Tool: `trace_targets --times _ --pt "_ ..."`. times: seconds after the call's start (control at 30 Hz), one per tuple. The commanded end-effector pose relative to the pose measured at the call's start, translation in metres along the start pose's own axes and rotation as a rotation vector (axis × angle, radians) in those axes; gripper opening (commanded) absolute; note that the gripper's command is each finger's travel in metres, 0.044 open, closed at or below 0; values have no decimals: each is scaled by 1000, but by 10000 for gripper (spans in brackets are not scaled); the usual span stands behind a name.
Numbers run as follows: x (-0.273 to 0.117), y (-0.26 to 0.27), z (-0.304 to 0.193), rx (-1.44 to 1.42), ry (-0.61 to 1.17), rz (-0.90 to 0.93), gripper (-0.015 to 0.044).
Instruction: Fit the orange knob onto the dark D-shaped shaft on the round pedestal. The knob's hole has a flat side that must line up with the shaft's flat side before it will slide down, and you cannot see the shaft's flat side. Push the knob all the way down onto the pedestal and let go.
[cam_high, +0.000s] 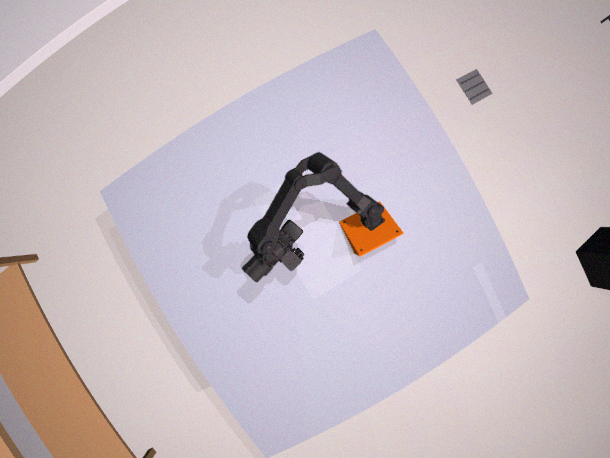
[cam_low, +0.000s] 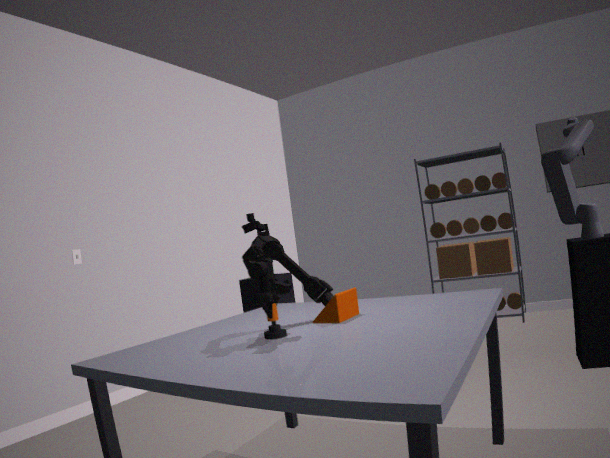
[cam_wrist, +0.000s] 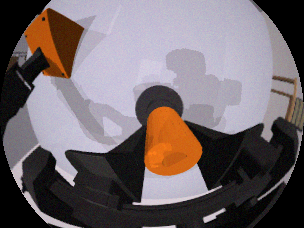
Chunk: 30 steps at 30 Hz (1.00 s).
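Closed down to middling width with the pincer (cam_low: 270, 313) (cam_wrist: 164, 126), on the sides of the orange knob (cam_low: 275, 312) (cam_wrist: 170, 150). Held over the round pedestal (cam_low: 275, 334) (cam_wrist: 146, 99), not seated; contact with shaft unclear. Probably light, stiff, smooth; likely to slip round if twisted hard. Best kept by its sides, squarely. Well apart: orange wedge mount (cam_high: 375, 239) (cam_low: 348, 306) (cam_wrist: 55, 42). Nothing seen blocking descent; flat's alignment hidden.

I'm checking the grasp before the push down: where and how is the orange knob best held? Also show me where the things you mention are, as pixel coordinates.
Probably by its sides, between the claw's (cam_wrist: 172, 162) two fingers, coming from above. The tapered orange knob (cam_low: 272, 312) (cam_wrist: 172, 135) stands upright over the round dark pedestal (cam_low: 275, 332) (cam_wrist: 145, 100), so a side grip should leave its underside free for the shaft.
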<state>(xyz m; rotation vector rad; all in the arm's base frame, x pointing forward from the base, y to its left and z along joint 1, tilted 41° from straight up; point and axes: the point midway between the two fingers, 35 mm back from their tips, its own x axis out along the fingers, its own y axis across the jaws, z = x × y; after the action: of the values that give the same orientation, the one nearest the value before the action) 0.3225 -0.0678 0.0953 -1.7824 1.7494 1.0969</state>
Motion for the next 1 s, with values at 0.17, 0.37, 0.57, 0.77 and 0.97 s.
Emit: trace_targets --times 0.17,0.37,0.57,0.77,0.97 --pt "3 0 1 -42 5 0 0" --pt "3 0 0 -42 5 0 0" --pt "4 0 0 -42 5 0 0" --pt "-1 1 -1 -42 4 0 0" --pt "-1 0 -1 -166 4 0 0"
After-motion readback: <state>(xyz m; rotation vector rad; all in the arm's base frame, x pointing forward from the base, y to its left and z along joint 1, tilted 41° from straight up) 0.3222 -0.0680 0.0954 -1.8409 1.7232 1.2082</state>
